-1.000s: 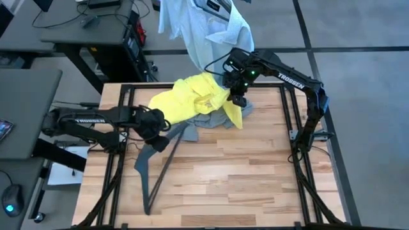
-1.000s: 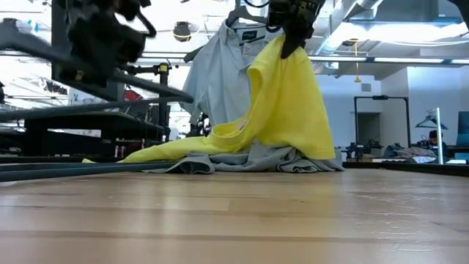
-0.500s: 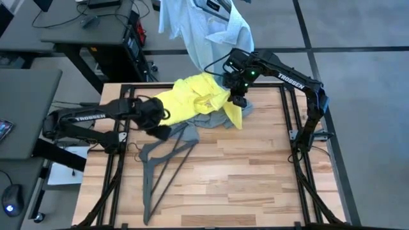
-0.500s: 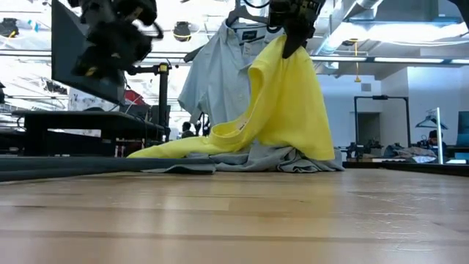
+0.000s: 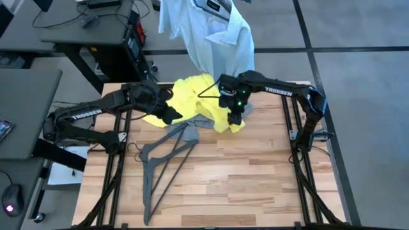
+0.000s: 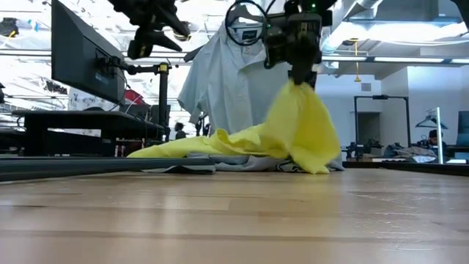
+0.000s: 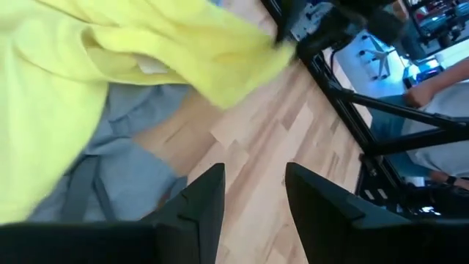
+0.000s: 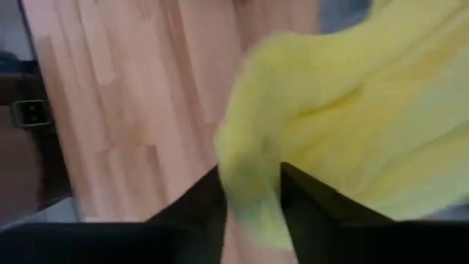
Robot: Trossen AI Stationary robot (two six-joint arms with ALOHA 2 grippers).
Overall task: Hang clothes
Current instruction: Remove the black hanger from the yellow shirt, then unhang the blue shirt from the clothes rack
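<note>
The neon-yellow T-shirt [image 5: 192, 96] lies heaped at the table's far middle, on top of the grey T-shirt [image 5: 199, 121]. My right gripper [image 5: 234, 116] hovers over the heap's right end, its fingers apart with a raised bunch of yellow cloth [image 6: 300, 117] between them. My left gripper [image 5: 167, 114] is open in the air over the heap's left end, with nothing between its fingers [image 7: 253, 198]. A pale blue collared shirt [image 5: 214, 38] hangs beyond the far edge. My right gripper comes from above, pointing down, with a bunch of the yellow T-shirt's right end [image 8: 253, 183] between its parted fingers. The cloth rises to a slack peak at the fingertips [image 6: 297, 86], and its lower part rests on the heap. Whether the pads press it, I cannot tell.
A thin dark triangular hanger [image 5: 167, 150] lies flat on the wood at the near left of the heap. Black frame rails [image 5: 115, 160] run along the table's left and right sides. Bare wood spreads over the near half.
My left gripper has risen and gone toward the far edge, from the hanger to above the yellow shirt's left end; the hanger, tipped up before, now lies flat. My right gripper has come down toward the near edge, and the raised yellow cloth has sunk with it.
</note>
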